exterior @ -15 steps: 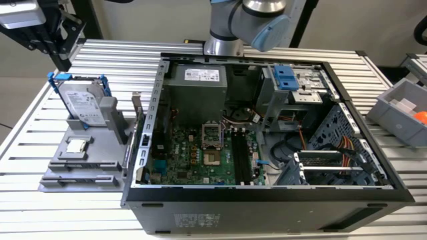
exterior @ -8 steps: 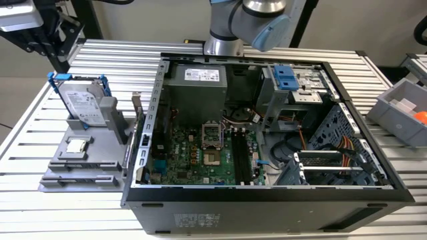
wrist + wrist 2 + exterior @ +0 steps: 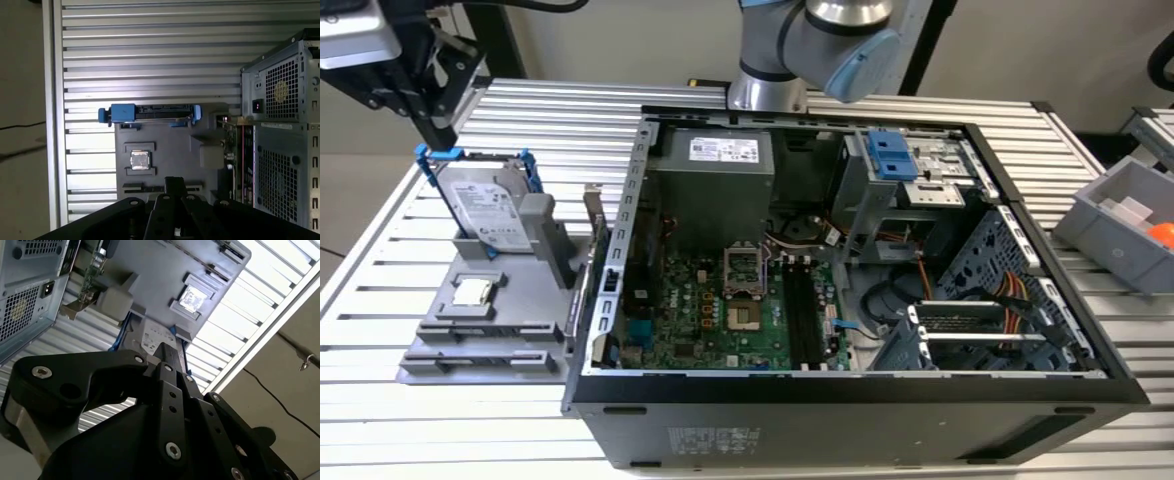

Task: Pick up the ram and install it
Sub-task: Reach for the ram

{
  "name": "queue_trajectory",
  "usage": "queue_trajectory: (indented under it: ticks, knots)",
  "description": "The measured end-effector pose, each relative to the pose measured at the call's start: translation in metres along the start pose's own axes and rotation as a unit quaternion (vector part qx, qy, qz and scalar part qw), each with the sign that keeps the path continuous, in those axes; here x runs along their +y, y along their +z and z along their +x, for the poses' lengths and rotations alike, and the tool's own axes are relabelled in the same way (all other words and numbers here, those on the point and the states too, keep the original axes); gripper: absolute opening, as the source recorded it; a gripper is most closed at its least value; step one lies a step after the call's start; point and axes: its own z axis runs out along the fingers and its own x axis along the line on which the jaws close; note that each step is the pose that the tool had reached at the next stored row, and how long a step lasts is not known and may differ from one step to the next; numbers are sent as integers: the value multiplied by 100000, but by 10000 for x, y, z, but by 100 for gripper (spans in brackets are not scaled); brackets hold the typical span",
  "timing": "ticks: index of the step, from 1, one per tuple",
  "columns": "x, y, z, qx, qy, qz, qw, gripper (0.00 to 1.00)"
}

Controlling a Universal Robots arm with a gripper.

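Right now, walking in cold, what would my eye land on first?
The open computer case fills the middle of the exterior view, its green motherboard bare. On that view's left a hard drive in a blue frame stands on a gray tray. The robot arm shows at the top, behind the case.

Silver arm (image 3: 767,60), pale-blue cap (image 3: 865,62), black screwed claw (image 3: 167,354)

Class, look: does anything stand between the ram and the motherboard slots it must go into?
Yes. The ram stands on edge outside the case wall, which rises between it and the black slots inside.
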Motion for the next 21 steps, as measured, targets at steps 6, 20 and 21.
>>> queue_trajectory:
  ticks: [6, 20, 21]
  knots:
    - [-46, -2, -1, 3, -18, 0, 100000, 0]
    - [-163, -8, -5, 7, -85, 2, 100000, 0]
    - [-171, -8, -5, 7, -87, 0, 100000, 0]
